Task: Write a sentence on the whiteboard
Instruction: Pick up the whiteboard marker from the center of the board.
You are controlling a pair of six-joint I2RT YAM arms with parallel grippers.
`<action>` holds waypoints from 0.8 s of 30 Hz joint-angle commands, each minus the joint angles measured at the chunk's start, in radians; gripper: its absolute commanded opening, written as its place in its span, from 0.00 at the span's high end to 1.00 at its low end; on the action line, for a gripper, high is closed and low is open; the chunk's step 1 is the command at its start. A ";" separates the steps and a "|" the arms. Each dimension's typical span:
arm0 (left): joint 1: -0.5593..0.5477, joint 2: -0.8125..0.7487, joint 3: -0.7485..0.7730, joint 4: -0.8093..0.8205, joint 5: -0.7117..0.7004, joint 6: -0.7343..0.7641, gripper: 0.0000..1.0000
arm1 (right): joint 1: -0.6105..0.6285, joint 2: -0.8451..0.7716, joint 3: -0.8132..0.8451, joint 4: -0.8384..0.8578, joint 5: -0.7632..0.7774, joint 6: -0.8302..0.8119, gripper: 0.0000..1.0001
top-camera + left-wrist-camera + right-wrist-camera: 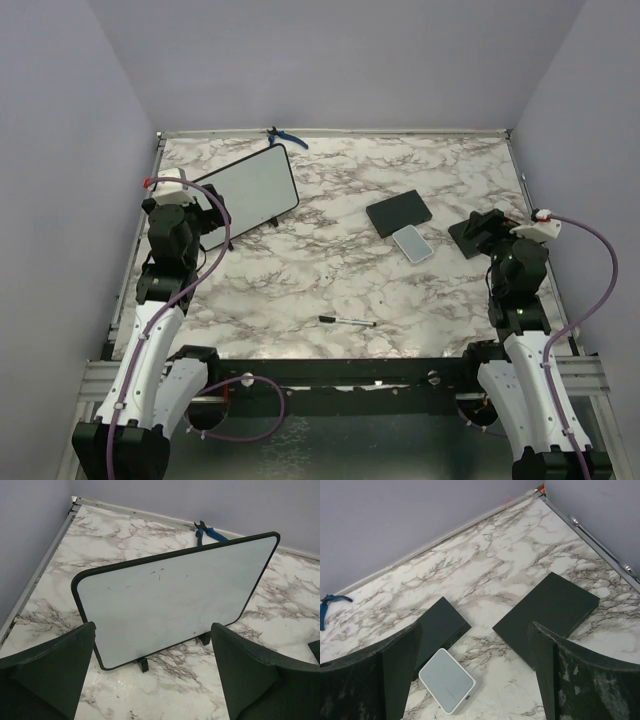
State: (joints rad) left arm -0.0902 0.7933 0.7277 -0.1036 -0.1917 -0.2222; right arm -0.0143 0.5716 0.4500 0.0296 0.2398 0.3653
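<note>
**Whiteboard Still Bare, Both Grippers Empty**

Standing on the marble table: the whiteboard, black-framed and round-cornered, propped at a tilt on small black feet. Shows a white face with only a few faint dark flecks near the upper middle. Writing not yet begun.

Just at the near-left side of the whiteboard: the left gripper, pointed at the board's face. Fingers spread wide, nothing clasped between them. Looks clear of the frame in the wrist view. Overlaps the board's near-left corner in the top view, so cannot tell for certain whether touching there.

Right behind the whiteboard's far top corner: blue-handled pliers, lying flat on the marble.

Well to the right of the whiteboard: a flat black pad, with a pale grey eraser block against or just beside its near corner.

Farther right again from the whiteboard: a second black pad, and over its near part the right gripper. Fingers released and wide apart, holding nothing.

To the near right of the whiteboard and well apart from it: a black marker pen, lying flat on the marble, away from both grippers.
</note>
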 commanded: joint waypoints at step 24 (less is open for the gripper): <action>-0.978 0.390 -0.042 -0.101 0.251 0.355 0.01 | -0.003 0.055 0.091 -0.130 -0.278 0.056 0.09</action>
State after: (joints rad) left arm -0.9360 1.0790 0.6868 -0.1188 0.0658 0.0395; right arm -0.0143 0.6319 0.5064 -0.0578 0.0219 0.4053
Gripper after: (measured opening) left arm 0.987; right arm 0.906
